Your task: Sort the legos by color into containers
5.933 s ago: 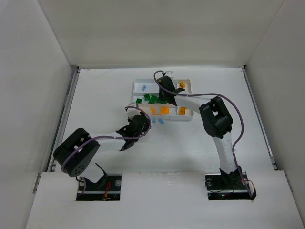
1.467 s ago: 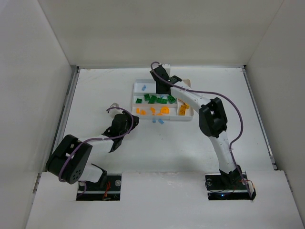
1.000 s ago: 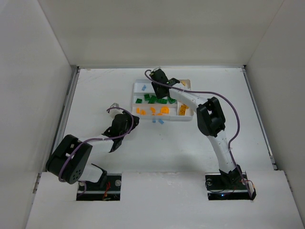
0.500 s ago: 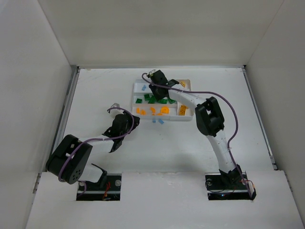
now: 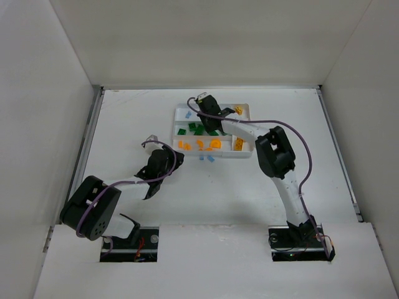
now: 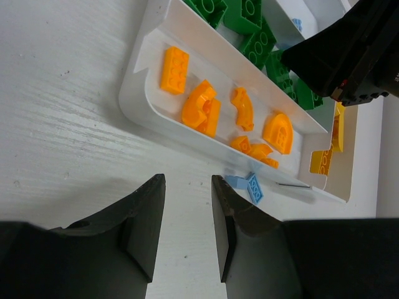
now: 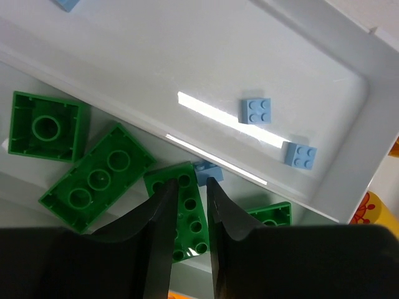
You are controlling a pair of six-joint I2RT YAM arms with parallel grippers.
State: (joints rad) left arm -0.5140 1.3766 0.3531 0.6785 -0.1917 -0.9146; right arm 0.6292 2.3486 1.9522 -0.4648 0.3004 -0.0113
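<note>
The white tray (image 5: 247, 153) lies at the table's middle back. Its slots hold orange bricks (image 6: 199, 109), green bricks (image 7: 96, 180) and light blue bricks (image 7: 256, 111). Yellow bricks (image 6: 321, 161) sit in its end slot. My right gripper (image 7: 192, 185) hangs over the green slot at the tray's left part (image 5: 201, 118), jaws narrowly apart and empty. A light blue brick (image 7: 209, 171) lies just past its right fingertip by the divider. My left gripper (image 6: 187, 180) is open and empty over the bare table, near the tray's front. Two light blue bricks (image 6: 246, 184) lie on the table there.
The tray's front wall (image 6: 134, 87) is just ahead of the left fingers. White walls enclose the table on three sides. A thin dark gap shows under the tray's edge.
My right gripper is still over the green slot. The left arm stayed put after drawing back from the tray earlier.
</note>
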